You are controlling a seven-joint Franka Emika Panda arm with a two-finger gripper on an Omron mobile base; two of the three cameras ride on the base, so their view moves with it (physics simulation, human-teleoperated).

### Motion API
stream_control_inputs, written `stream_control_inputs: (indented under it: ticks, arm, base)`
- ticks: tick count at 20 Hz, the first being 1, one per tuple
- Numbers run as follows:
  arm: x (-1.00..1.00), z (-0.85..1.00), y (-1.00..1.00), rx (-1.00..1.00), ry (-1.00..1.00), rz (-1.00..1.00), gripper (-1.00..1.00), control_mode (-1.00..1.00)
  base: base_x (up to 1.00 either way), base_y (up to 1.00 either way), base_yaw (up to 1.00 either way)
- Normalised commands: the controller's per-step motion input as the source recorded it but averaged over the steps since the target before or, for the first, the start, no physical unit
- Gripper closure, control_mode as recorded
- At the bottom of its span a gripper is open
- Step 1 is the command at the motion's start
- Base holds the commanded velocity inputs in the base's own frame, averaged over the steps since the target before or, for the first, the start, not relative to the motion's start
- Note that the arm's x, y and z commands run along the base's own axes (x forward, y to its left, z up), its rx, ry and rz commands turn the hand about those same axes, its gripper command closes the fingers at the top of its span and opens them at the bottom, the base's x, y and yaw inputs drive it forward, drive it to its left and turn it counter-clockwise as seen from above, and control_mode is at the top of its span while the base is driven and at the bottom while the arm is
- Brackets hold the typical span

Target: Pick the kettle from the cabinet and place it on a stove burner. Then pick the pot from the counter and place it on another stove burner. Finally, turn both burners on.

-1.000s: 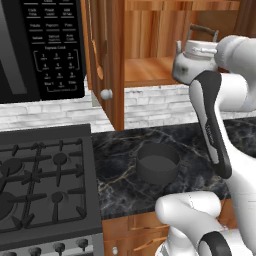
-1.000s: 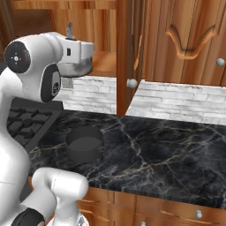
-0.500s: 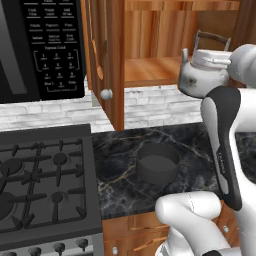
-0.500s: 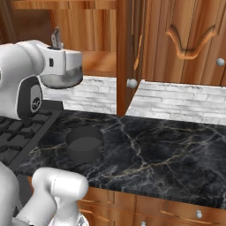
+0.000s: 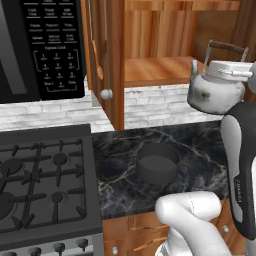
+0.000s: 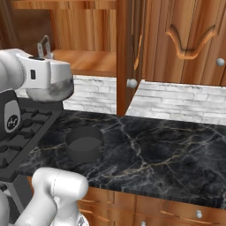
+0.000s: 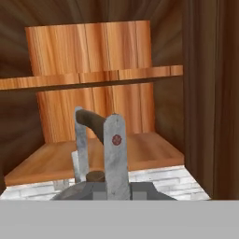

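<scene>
Silvery-white kettle (image 5: 216,91), clamped by its arched handle in the closed pincer (image 7: 100,140), hangs in the air before the open cabinet (image 5: 150,55), above the black marble surface (image 5: 200,145) where the dark grey pot (image 5: 157,162) sits.

The pot (image 5: 158,163) sits on the black marble counter (image 5: 205,145) beside the stove (image 5: 45,185).
</scene>
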Motion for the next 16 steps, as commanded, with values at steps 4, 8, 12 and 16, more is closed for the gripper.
stream_control_inputs:
  ticks: [4, 8, 12, 16]
  arm:
    - [-0.09, -0.03, 0.01, 0.0, 0.01, 0.0, 1.0, -1.0]
    - [0.0, 0.0, 0.0, 0.0, 0.0, 0.0, 1.0, -1.0]
    - [-0.16, 0.0, 0.0, 0.0, -0.03, 0.0, 1.0, 1.0]
    - [0.0, 0.0, 0.0, 0.0, 0.0, 0.0, 1.0, 1.0]
  base:
    - [0.0, 0.0, 0.0]
    - [0.0, 0.0, 0.0]
    - [-0.14, 0.0, 0.0]
    - [-0.65, 0.18, 0.0]
